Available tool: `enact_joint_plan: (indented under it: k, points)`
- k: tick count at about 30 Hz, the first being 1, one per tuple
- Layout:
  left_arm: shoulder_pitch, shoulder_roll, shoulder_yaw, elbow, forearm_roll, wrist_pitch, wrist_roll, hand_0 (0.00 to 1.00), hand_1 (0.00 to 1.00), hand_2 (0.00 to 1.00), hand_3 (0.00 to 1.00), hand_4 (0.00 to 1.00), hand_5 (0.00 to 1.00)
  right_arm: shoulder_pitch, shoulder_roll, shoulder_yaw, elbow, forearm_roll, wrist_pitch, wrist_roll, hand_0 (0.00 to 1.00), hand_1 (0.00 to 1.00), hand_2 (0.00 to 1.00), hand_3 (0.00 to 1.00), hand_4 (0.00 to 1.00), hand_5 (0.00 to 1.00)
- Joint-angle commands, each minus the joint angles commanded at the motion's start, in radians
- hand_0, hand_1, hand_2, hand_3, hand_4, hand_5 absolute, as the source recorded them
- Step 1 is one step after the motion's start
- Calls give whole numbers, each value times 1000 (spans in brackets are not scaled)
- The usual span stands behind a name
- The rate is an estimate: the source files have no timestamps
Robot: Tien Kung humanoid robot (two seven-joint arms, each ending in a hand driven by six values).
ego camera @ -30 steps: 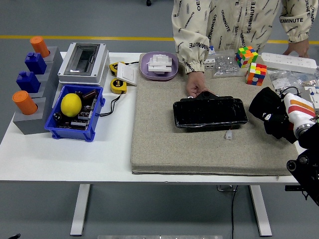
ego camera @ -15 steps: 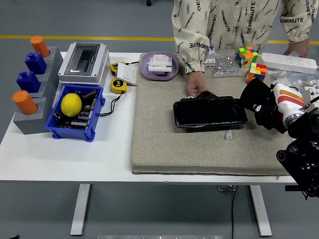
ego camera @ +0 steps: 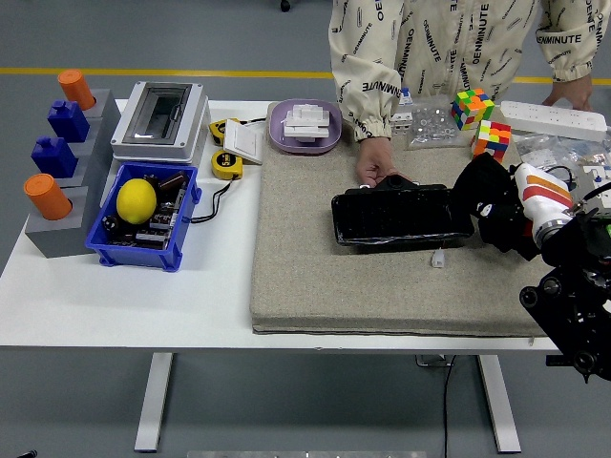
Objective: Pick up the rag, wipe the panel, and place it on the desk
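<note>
A black glossy panel [ego camera: 401, 216] lies on the grey felt mat [ego camera: 315, 277] in the head view. My right hand [ego camera: 506, 205] comes in from the right, shut on a dark rag [ego camera: 485, 194]. The rag is at the panel's right end and touches or overlaps its edge. A person's hand [ego camera: 375, 168] rests on the panel's far left edge and holds it in place. A small white piece [ego camera: 437, 259] lies on the mat just in front of the panel. My left arm is out of view.
A purple bowl [ego camera: 305, 126], two colour cubes [ego camera: 482, 124], a bag of small parts [ego camera: 431, 126] and a white power strip [ego camera: 552, 118] under the person's other hand [ego camera: 573, 92] stand at the back. A blue bin [ego camera: 145, 219] with a lemon, a grey box [ego camera: 160, 116], tape measures [ego camera: 227, 164] and a block rack [ego camera: 59, 162] fill the left side.
My right hand has moved left and a little away from me with the rag, from beside the mat's right edge to the panel's right end. The person's hand has stayed on the panel.
</note>
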State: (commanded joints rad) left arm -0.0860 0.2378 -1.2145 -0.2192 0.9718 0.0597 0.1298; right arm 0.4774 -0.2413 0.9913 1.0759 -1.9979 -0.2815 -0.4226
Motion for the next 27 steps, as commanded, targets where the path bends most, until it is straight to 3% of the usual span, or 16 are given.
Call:
enact_joint_plan:
  k: [27]
  points:
    - [-10, 2, -1, -1, -1, 0, 0, 651, 661, 695, 581, 677, 443, 54, 68, -89, 12, 36, 1, -17, 353, 450, 517, 534, 837, 227]
